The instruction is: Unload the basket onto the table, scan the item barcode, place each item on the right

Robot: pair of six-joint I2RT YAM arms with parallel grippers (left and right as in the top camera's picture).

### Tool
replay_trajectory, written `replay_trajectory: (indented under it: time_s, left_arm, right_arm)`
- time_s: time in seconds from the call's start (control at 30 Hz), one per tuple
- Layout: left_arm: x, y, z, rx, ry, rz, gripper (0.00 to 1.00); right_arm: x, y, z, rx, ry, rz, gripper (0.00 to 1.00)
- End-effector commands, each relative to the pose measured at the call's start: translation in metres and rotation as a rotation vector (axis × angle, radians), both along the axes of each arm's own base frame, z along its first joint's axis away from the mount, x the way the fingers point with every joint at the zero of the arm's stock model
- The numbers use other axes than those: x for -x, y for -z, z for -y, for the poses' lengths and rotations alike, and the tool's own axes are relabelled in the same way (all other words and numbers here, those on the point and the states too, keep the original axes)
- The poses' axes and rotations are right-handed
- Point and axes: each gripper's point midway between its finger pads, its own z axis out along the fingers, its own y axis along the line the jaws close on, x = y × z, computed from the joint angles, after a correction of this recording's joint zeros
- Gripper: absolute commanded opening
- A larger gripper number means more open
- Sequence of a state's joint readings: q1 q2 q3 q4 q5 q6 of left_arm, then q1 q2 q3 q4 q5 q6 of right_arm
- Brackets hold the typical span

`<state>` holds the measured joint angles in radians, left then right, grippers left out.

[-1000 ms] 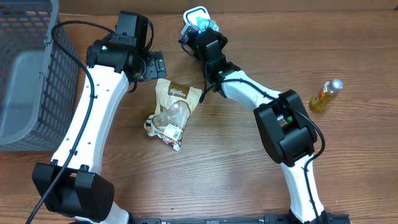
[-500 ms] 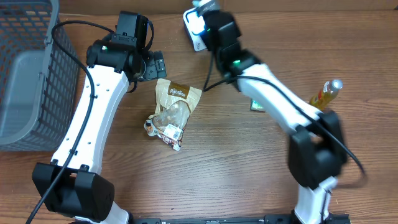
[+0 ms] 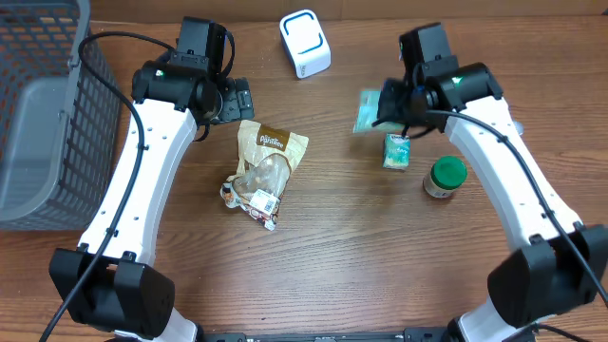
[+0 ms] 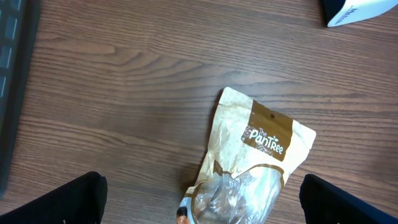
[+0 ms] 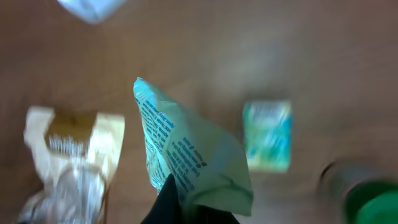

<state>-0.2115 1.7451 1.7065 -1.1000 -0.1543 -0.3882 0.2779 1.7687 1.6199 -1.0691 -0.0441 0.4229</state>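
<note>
Two arms from above: right gripper (image 3: 385, 104) pinches a pale green printed foil packet (image 3: 367, 112) off the table, between the white box-shaped scanner (image 3: 305, 43) and a small green carton (image 3: 397, 150); elbow bent, wrist reaching inward
Left wrist view: left gripper (image 4: 202, 202) spread wide, hovering over a brown paper snack pouch (image 4: 249, 162); probably waiting its turn
Right wrist view: blurred; packet's printed face turned outward, seemingly so its code shows
</note>
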Motion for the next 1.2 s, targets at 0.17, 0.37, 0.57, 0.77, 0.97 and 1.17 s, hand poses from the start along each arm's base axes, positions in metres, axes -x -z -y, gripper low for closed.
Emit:
replay_trajectory:
  time_s: [0.17, 0.37, 0.57, 0.77, 0.97, 1.17]
  left_arm:
    - [-0.002, -0.011, 0.001, -0.009, 0.014, 0.029, 1.00]
    - [-0.002, -0.011, 0.001, -0.009, 0.014, 0.029, 1.00]
    - [-0.002, -0.011, 0.001, -0.009, 0.014, 0.029, 1.00]
    - [-0.002, -0.011, 0.001, -0.009, 0.014, 0.029, 1.00]
    - [-0.002, -0.011, 0.001, -0.009, 0.014, 0.029, 1.00]
    - [-0.002, -0.011, 0.001, -0.009, 0.014, 0.029, 1.00]
  right_arm:
    - [0.043, 0.053, -0.029, -0.192, 0.074, -0.242, 0.04]
    - [0.049, 0.084, -0.026, -0.231, 0.261, -0.297, 0.04]
    - [0.064, 0.100, -0.021, -0.231, 0.368, -0.365, 0.04]
    - [0.078, 0.116, -0.014, -0.222, 0.585, -0.435, 0.04]
    - [0.079, 0.121, -0.008, -0.185, 0.606, -0.416, 0.20]
    - [0.082, 0.121, 0.002, -0.091, 0.449, -0.383, 0.32]
